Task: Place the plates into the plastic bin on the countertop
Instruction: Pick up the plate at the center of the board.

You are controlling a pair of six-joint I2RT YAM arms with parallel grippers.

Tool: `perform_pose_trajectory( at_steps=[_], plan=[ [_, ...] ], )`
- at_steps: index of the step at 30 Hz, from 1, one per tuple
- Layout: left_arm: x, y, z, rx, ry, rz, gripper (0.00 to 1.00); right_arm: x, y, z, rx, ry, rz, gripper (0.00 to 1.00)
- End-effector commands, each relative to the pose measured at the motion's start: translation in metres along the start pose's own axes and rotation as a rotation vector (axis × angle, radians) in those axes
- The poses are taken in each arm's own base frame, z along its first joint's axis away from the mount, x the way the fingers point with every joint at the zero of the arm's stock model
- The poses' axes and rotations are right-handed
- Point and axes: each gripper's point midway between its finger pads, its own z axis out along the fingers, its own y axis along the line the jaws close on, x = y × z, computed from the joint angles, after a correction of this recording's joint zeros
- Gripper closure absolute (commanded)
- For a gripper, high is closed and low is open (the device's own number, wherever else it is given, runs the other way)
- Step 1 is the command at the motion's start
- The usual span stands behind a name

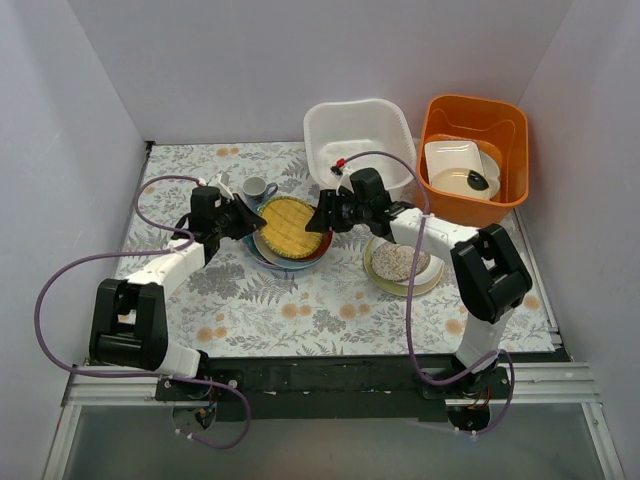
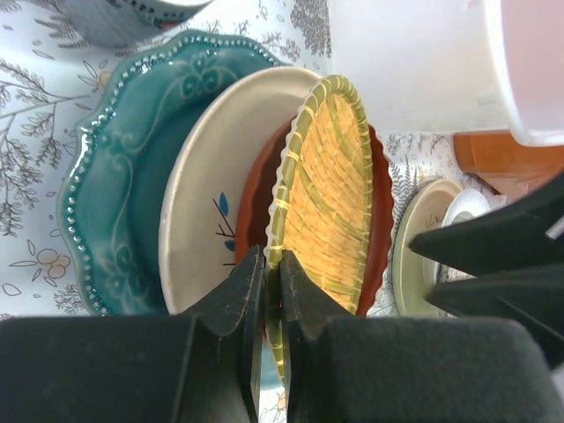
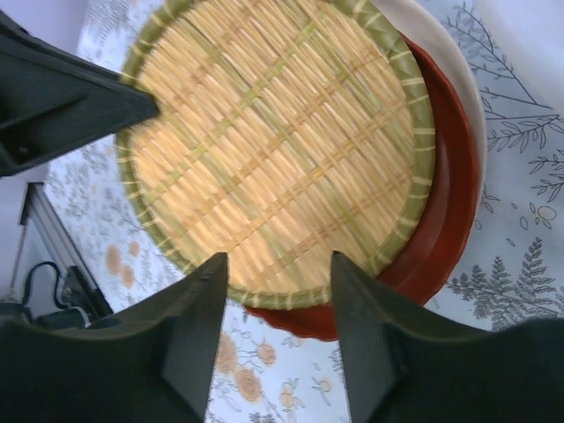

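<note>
The yellow woven plate (image 1: 290,225) tops a stack of plates at the middle of the countertop (image 1: 300,300). My left gripper (image 1: 255,218) is shut on its left rim (image 2: 273,257), and the plate (image 2: 330,194) tilts up off the red plate (image 2: 381,211). Under these lie a pearly white plate (image 2: 207,203) and a scalloped teal plate (image 2: 123,176). My right gripper (image 1: 322,215) is open at the plate's opposite rim (image 3: 279,257), its fingers (image 3: 198,326) apart over the edge of the yellow plate (image 3: 273,132) and red plate (image 3: 445,220). The white plastic bin (image 1: 360,135) stands behind.
A speckled beige plate on a cream-green one (image 1: 400,262) lies right of the stack. An orange tub (image 1: 475,140) with a squarish white dish (image 1: 455,160) stands at the back right. A small grey cup (image 1: 257,188) sits behind the left gripper.
</note>
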Motion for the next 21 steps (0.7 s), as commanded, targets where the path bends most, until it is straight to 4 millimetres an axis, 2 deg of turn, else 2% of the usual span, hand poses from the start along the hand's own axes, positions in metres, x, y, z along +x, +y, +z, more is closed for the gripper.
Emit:
perform_pose_trajectory(
  at_steps=[1,4,8,13,17,21],
  plan=[
    [-0.040,-0.028,-0.021,0.029,-0.122,0.046,1.00,-0.031,0.031,-0.028,-0.076,-0.128,-0.077,0.29],
    [-0.045,-0.033,-0.026,0.044,-0.135,0.042,1.00,-0.032,0.027,-0.033,-0.089,-0.127,-0.055,0.23],
    [-0.048,-0.037,-0.031,0.065,-0.140,0.027,1.00,-0.025,0.017,-0.030,-0.096,-0.101,-0.018,0.23],
    [-0.050,-0.041,-0.035,0.095,-0.129,0.012,1.00,-0.016,0.014,-0.023,-0.129,-0.077,0.010,0.24],
    [-0.056,-0.056,-0.046,0.173,-0.144,0.010,1.00,-0.004,0.012,-0.015,-0.173,-0.052,0.067,0.24],
    [-0.060,-0.077,-0.060,0.268,-0.153,0.024,1.00,-0.007,0.014,-0.017,-0.208,-0.067,0.088,0.25]
  ],
)
